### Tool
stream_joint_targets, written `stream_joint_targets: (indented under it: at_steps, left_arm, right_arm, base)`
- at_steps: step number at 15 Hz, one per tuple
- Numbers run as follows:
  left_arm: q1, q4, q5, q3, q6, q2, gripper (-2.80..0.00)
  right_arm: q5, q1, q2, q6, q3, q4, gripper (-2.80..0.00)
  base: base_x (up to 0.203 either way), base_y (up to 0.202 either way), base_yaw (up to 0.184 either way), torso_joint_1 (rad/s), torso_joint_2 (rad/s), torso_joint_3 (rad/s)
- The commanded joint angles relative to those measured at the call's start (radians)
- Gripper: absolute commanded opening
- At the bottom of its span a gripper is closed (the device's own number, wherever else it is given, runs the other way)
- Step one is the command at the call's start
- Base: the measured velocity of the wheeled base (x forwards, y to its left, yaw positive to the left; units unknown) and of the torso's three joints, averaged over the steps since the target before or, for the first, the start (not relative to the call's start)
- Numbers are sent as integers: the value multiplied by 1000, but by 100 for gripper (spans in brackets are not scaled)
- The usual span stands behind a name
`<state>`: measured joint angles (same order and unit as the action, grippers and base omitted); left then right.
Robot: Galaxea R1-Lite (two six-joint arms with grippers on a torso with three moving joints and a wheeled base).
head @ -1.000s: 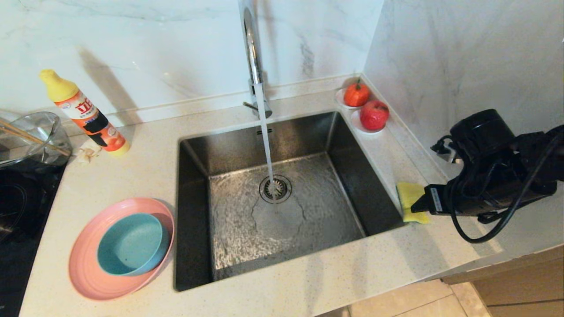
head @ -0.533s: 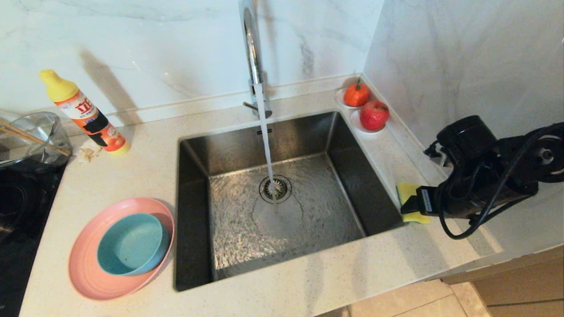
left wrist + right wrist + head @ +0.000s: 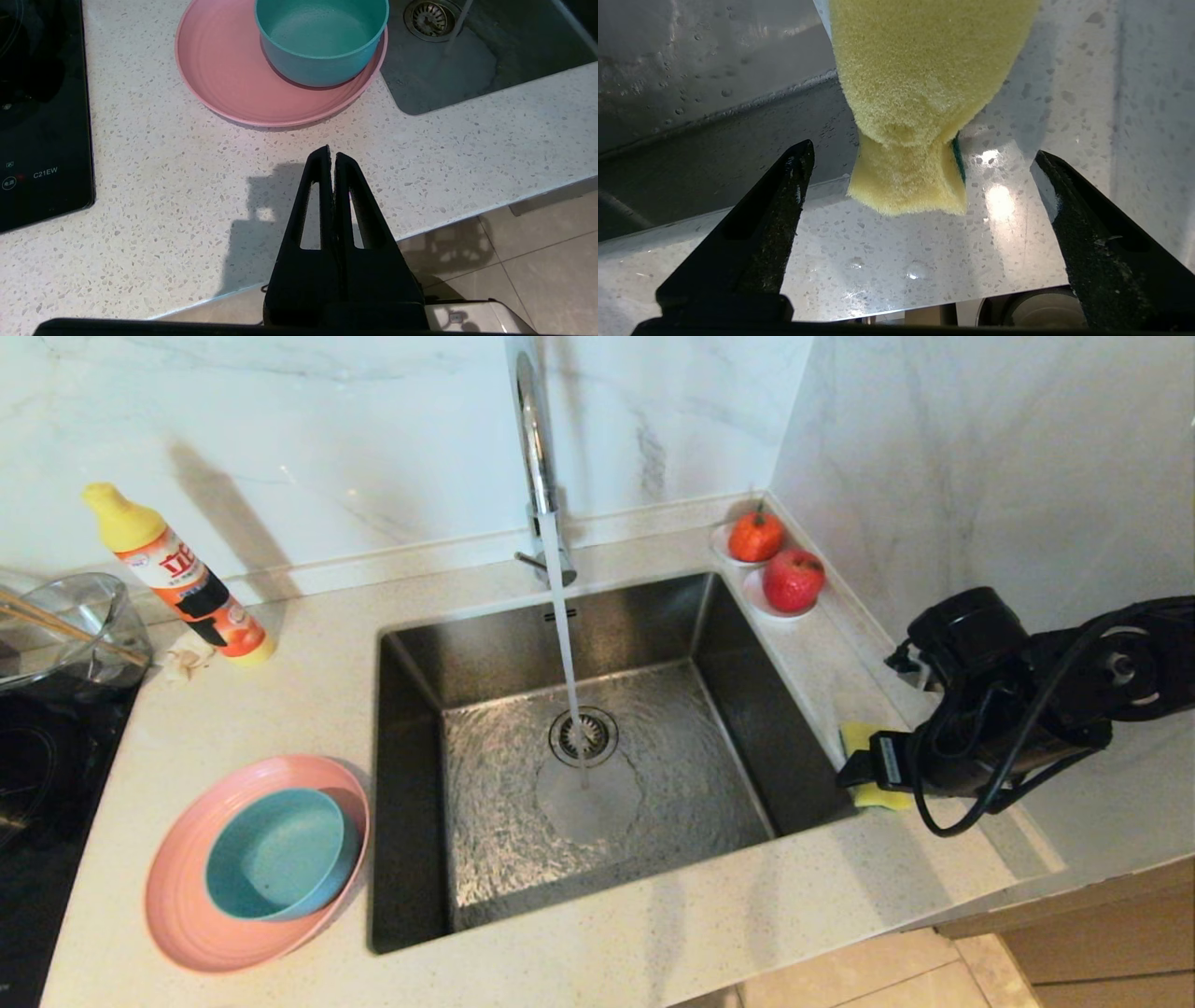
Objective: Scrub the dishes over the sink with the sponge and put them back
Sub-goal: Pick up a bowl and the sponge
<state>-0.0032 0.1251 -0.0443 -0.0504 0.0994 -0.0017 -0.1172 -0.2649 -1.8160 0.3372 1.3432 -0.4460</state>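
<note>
Brushed-steel sink (image 3: 420,709), porous foam sponge (image 3: 920,93), matte pink plate (image 3: 219,70), speckled stone counter (image 3: 280,691)

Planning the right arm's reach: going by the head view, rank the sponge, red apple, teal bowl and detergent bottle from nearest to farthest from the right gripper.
From the right gripper:
1. Sponge, directly under it, right of the sink.
2. Red apple, back right corner.
3. Teal bowl, in the pink plate, left of the sink.
4. Detergent bottle, back left.

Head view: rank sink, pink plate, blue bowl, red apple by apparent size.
1. Sink
2. Pink plate
3. Blue bowl
4. Red apple, though it sits farther from the camera, so it looks a bit smaller than it is.
</note>
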Motion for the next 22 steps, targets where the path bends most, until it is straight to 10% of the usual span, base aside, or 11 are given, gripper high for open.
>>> stream_joint_targets:
  at_steps: [1, 22]
  left_arm:
    - [0, 1, 0, 0, 0, 0, -280]
    - [0, 1, 0, 0, 0, 0, -280]
  right_arm:
    - [-1, 0, -6, -1, 4, 0, 0]
    - [-1, 0, -34, -40, 19, 29, 0]
  base:
    - [0, 0, 0, 0, 0, 0]
    - [0, 0, 0, 0, 0, 0]
